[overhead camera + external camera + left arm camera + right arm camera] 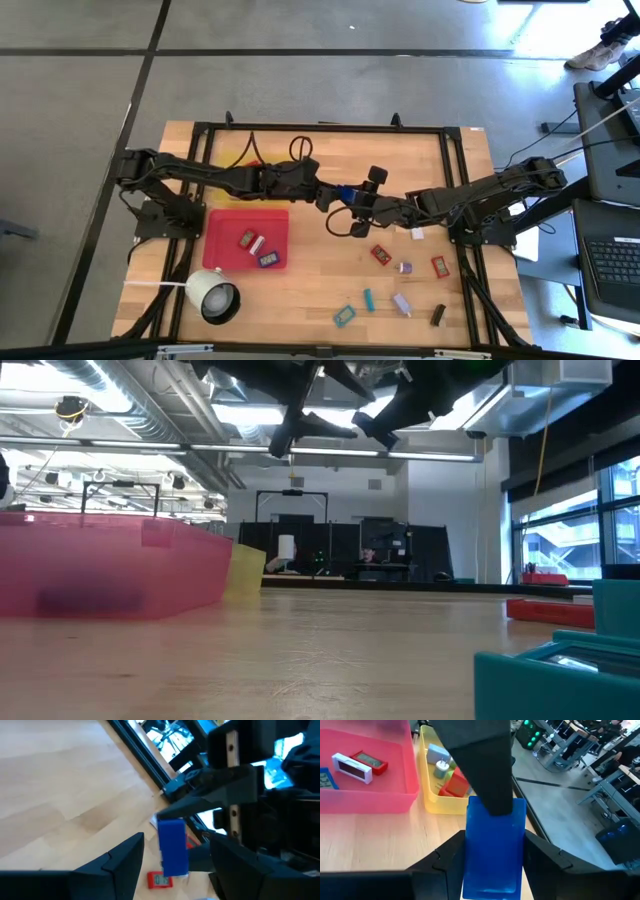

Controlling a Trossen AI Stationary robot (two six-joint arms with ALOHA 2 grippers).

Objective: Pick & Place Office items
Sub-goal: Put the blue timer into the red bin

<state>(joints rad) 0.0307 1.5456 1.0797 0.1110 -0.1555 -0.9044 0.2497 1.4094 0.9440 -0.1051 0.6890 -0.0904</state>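
Observation:
A blue block (495, 845) hangs in the air over the middle of the table, with my right gripper (495, 852) shut on it. My left gripper (175, 847) reaches in from the table's left and is open. Its fingers (125, 855) stand on either side of the block (172, 847), with a gap showing on each side. In the high view both grippers meet at the block (345, 194). More office items lie loose on the table's right near part, among them a red one (380, 254) and a teal one (343, 316). My right gripper pinches the blue block between its two fingers, by two opposite side edges (471, 860). The fingers come from the table's right, slanting a little downward. The block is lifted clear of the table, and its free end points toward my left gripper.
A red tray (222, 250) with three small items lies left of centre. A yellow tray (236, 158) with pieces sits behind it, under my left arm. A white cup-like thing (212, 296) with a cord stands at the near left. A black frame (455, 150) runs along the table's edges.

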